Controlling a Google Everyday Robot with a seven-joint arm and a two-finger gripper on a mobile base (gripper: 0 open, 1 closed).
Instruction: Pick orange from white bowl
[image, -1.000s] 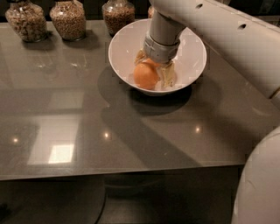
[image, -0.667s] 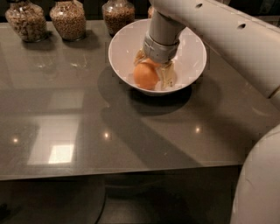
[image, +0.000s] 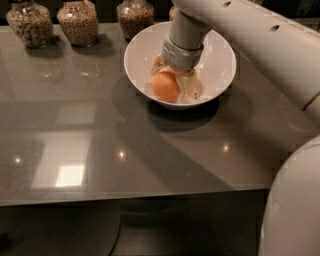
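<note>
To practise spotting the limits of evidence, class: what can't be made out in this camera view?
Camera view:
Round orange fruit: its top, under the gripper inside the glossy white bowl.
Bowl's floor: partly behind the gripper.
Glass grain jars: tops cut off by the upper edge.

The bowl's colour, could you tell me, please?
White, camera view; the gripper is inside the bowl.

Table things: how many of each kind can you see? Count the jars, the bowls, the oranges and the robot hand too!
Glass jars of brown grain, in a row at the back: 4
Large round glossy white bowl: 1
Round orange fruit, lying in the bowl: 1
Robot gripper, down inside the bowl at the orange: 1
Total: 7
</note>
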